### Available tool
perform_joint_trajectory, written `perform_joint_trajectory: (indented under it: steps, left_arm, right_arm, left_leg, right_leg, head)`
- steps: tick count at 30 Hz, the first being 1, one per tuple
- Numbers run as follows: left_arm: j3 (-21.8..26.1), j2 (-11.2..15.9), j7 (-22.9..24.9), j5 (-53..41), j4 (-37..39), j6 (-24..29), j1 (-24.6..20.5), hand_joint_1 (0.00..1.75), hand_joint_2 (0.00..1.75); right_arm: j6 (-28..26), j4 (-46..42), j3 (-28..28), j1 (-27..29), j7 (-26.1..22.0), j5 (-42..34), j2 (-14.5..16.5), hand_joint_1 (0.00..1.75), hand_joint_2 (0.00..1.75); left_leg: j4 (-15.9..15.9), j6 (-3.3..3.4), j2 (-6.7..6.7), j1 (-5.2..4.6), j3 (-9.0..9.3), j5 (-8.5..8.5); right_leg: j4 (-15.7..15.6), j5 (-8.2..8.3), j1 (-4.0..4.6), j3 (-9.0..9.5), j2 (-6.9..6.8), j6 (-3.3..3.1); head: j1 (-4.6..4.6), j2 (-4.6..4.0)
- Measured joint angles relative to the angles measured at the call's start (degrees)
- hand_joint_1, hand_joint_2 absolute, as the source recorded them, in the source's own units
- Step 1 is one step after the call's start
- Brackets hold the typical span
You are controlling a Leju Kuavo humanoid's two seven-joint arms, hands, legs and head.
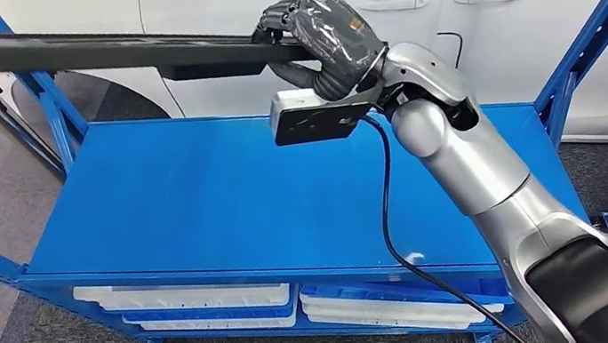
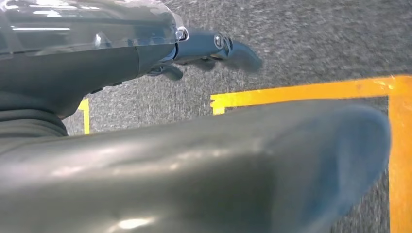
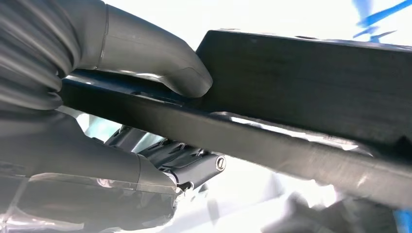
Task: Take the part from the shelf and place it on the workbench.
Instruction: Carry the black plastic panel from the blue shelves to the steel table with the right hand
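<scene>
Right hand [image 1: 324,32] grips black part [image 1: 86,49].

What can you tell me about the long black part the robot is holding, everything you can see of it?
The long black part is a slim, matte, plastic-looking strip with a thicker, wider block section near the gripped end. It is lifted in the air, nearly level, reaching from the picture's left edge to the right hand, above the blue shelf top and touching nothing else. The right wrist view shows the thumb pressing one side and the darker fingers curled under the other.
</scene>
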Motion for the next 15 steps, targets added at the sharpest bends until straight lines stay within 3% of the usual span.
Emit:
perform_joint_trajectory:
  steps: [2, 3, 6, 7, 8, 9, 12, 13, 15]
  left_arm:
    - [0.0, 0.0, 0.0, 0.0, 0.0, 0.0, 0.0, 0.0, 0.0]
    - [0.0, 0.0, 0.0, 0.0, 0.0, 0.0, -0.1, 0.0, 0.0]
    - [0.0, 0.0, 0.0, 0.1, 0.0, 0.1, -0.3, 0.0, 0.0]
    - [0.0, 0.0, 0.0, 0.2, 0.0, 0.1, -0.3, 0.0, 0.0]
    - [0.1, 0.0, -0.1, 0.2, 0.0, 0.2, -0.3, 0.0, 0.0]
    - [0.1, 0.1, -0.1, 0.2, 0.0, 0.2, -0.3, 0.0, 0.0]
    - [0.1, 0.0, -0.1, 0.3, 0.0, 0.4, -0.4, 0.0, 0.0]
    - [0.1, 0.0, -0.1, 0.4, 0.0, 0.5, -0.5, 0.0, 0.0]
    - [0.1, -0.1, -0.1, 0.4, 0.0, 0.6, -0.5, 0.0, 0.0]
  right_arm:
    - [3.6, -1.3, -0.8, 0.6, -1.1, -8.2, -0.8, 1.75, 1.75]
    - [5.3, -1.9, -1.2, 0.7, -1.4, -12.3, -1.2, 1.75, 1.75]
    - [10.5, -2.5, -2.1, 1.0, -1.4, -24.2, -2.0, 1.75, 1.75]
    - [12.0, -2.5, -2.2, 1.2, -0.9, -27.8, -2.1, 1.75, 1.75]
    - [13.3, -2.5, -2.3, 1.2, -0.2, -31.1, -2.3, 1.75, 1.75]
    - [14.4, -2.5, -2.4, 1.0, 0.7, -34.1, -2.4, 1.75, 1.75]
    - [17.0, -2.3, -2.6, -0.2, 3.1, -41.5, -2.4, 1.75, 1.75]
    - [17.6, -2.1, -2.6, -0.6, 3.7, -43.3, -2.4, 1.75, 1.75]
    - [18.3, -1.8, -2.6, -1.0, 4.5, -45.5, -2.4, 1.75, 1.75]
  left_leg:
    - [-0.2, 0.62, -0.08, 0.12, 0.06, 0.24]
    - [-0.3, 0.93, -0.08, 0.22, 0.13, 0.35]
    - [-0.5, 1.39, 0.0, 0.27, 0.2, 0.37]
    - [-0.4, 1.41, 0.03, 0.25, 0.22, 0.35]
    - [-0.4, 1.43, 0.04, 0.25, 0.25, 0.33]
    - [-0.4, 1.42, 0.02, 0.24, 0.32, 0.32]
    - [-0.4, 1.16, -0.06, 0.11, 0.48, 0.21]
    - [-0.5, 0.93, -0.06, 0.07, 0.43, 0.21]
    - [-0.6, 0.33, -0.07, 0.04, 0.38, 0.26]
  right_leg:
    - [0.5, -0.55, -0.08, -0.17, -0.05, 0.57]
    - [2.1, -1.6, -0.18, -0.84, -0.05, 0.86]
    - [12.5, -6.5, -0.47, -5.83, -0.05, 1.54]
    - [15.4, -7.23, -0.53, -7.31, -0.06, 1.63]
    - [16.2, -6.87, -0.56, -7.84, -0.06, 1.61]
    - [14.6, -5.44, -0.56, -7.18, -0.07, 1.48]
    - [2.9, -0.12, -0.29, -1.57, -0.04, 0.59]
    - [0.6, 0.5, -0.1, -0.52, -0.03, 0.33]
    - [-0.4, 0.54, 0.23, -0.16, -0.04, -0.01]
  head:
    - [0.0, -0.01]
    - [0.01, -0.01]
    - [0.02, 0.0]
    - [0.02, 0.0]
    - [0.02, 0.0]
    - [0.02, 0.0]
    - [0.02, 0.0]
    - [0.02, 0.0]
    - [0.01, 0.0]
